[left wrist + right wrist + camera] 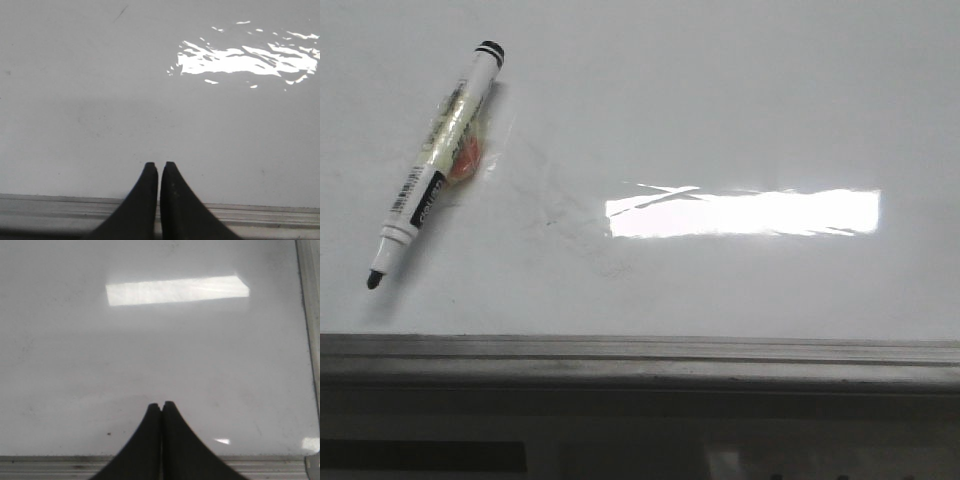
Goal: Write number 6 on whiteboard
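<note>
No 6 is drawn yet: the whiteboard (720,120) carries only faint grey smudges of old marks near its middle and a bright rectangular glare (745,213). This glossy surface fills most of the front view, its grey metal edge rail (640,352) running along the near side. The marker (436,165) lies flat on the board at the left, uncapped, its black tip (373,280) pointing toward the rail and its tail end away from it; something yellow and orange sits against its barrel, too blurred to identify.

Neither arm shows in the front view. In the left wrist view the left claw (159,166) hangs over the board's near edge, fingers drawn narrow with a thin gap, holding nothing. The right claw (161,405) sits likewise over the rail, fingers pressed together and empty.

The task looks to be at its very start, the pick-up not yet begun. The next move probably calls for the left claw to spread and reach to the marker's barrel.
</note>
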`<control>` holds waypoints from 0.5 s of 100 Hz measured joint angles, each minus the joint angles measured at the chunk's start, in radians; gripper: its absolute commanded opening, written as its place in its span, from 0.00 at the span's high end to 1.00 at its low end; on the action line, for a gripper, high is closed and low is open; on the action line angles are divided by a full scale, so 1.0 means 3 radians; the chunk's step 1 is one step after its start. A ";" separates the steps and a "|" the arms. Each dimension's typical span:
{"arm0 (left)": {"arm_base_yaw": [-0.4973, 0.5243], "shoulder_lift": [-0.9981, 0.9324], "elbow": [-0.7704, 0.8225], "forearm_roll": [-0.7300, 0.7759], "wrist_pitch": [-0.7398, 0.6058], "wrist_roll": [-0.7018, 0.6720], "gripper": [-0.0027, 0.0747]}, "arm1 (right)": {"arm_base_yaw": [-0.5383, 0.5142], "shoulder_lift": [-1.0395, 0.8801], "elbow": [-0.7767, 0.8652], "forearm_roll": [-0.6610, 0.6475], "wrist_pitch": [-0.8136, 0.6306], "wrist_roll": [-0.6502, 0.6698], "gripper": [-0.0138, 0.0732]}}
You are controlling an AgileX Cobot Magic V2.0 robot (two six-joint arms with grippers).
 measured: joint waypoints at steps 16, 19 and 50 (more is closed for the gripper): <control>0.0000 0.0000 0.0000 0.0000 0.0000 0.0000 0.99 | 0.0000 0.0000 0.0000 0.0000 0.0000 0.0000 0.91; 0.0000 0.0000 0.0000 0.0000 0.0000 0.0000 0.99 | 0.0000 0.0000 0.0000 0.0000 0.0000 0.0000 0.91; 0.0000 0.0000 0.0000 0.0000 -0.0080 0.0000 0.99 | 0.0000 0.0000 0.0000 -0.0048 0.0000 0.0000 0.91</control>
